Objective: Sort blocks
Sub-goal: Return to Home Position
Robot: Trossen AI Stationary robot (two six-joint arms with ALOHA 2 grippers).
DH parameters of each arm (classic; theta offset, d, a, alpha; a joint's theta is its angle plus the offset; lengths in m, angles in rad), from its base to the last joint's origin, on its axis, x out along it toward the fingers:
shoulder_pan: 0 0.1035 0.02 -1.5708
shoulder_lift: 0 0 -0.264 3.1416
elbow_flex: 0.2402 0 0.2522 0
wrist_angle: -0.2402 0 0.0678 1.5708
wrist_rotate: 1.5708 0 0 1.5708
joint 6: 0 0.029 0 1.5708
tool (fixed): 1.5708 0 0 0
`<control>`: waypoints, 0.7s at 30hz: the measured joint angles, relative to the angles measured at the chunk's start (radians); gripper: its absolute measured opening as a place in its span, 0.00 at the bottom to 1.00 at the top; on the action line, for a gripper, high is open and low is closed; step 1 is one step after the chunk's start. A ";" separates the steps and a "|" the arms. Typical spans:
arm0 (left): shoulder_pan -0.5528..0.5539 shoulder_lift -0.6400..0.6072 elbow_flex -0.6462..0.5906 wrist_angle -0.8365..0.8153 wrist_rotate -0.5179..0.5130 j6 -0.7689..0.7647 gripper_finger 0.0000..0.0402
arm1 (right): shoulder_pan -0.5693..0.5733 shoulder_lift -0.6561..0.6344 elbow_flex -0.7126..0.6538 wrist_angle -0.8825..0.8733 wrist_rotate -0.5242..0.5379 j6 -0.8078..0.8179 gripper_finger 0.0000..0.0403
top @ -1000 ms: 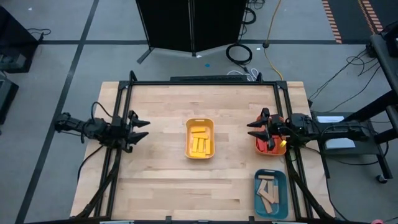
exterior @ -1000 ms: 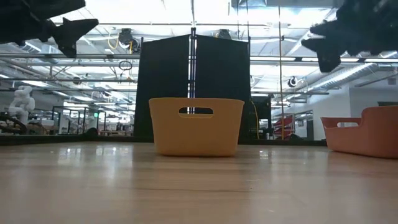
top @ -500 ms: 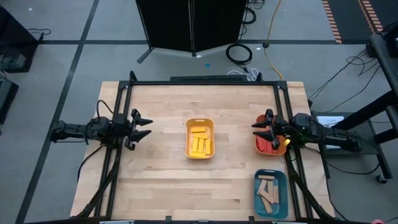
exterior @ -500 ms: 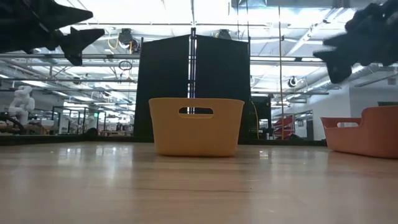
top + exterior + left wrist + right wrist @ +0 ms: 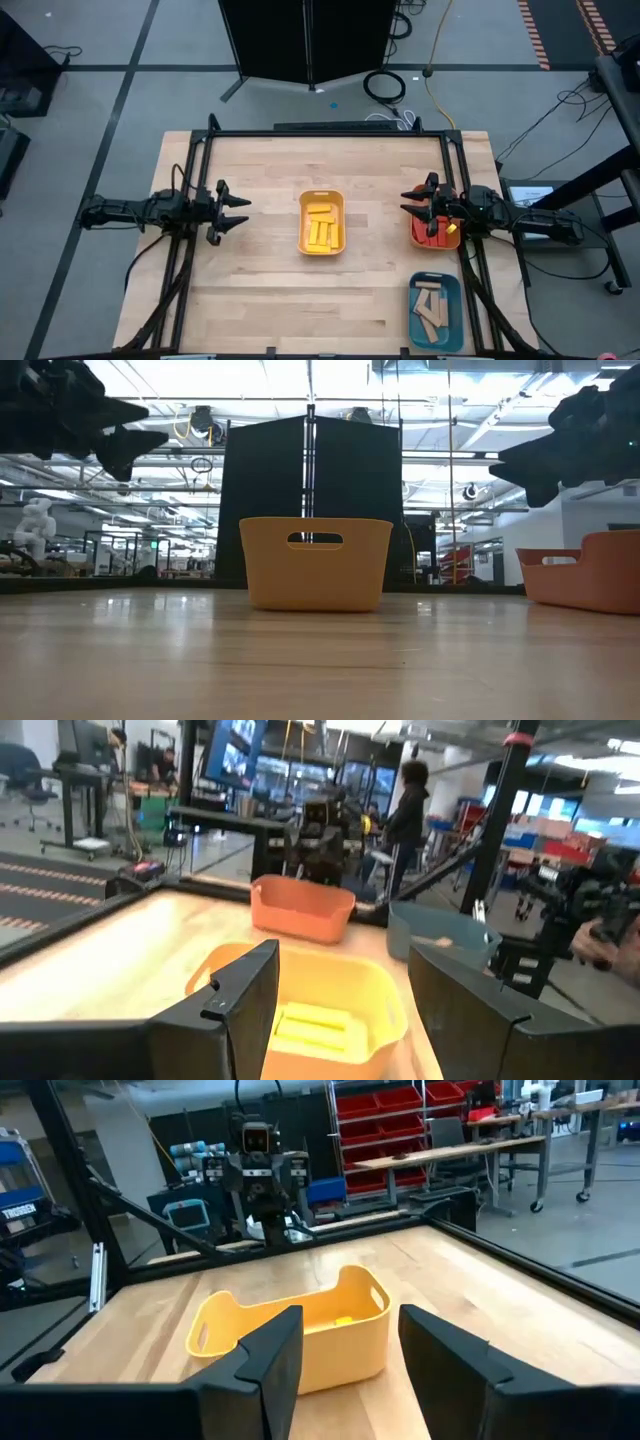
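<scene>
We find the blocks sorted by colour into three trays. The yellow blocks [image 5: 320, 228] lie in the yellow tray [image 5: 303, 240] at the table's centre. Some have their long axes running near to far, and others at the far and near ends lie crosswise. The tan blocks [image 5: 431, 312] lie in the teal tray [image 5: 414, 330] at the near right corner. One lies crosswise at the far end and the others run roughly near to far, tilted against each other. The red blocks [image 5: 430, 236] sit in the orange tray [image 5: 414, 236] at the right edge. They are partly covered by the arm above, so we cannot tell their direction.

The left gripper [image 5: 240, 212] hangs above the table's left side, pointing right toward the yellow tray, fingers spread and holding nothing. The right gripper [image 5: 405, 203] hangs over the orange tray's far left corner, pointing left, also spread and empty.

The low view shows only the outer walls of the yellow and orange trays and none of their contents. The high view shows the blocks in all three trays. The left wrist view looks down into the yellow tray and shows its blocks lying flat.
</scene>
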 joint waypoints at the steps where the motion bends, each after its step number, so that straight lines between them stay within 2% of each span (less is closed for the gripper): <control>1: 0.000 0.000 0.000 -0.011 0.000 0.000 0.54 | 0.000 0.002 0.000 0.000 0.000 -0.001 0.40; 21: -0.001 0.000 0.000 -0.028 -0.003 0.000 0.54 | 0.000 0.022 0.000 -0.002 0.001 -0.011 0.40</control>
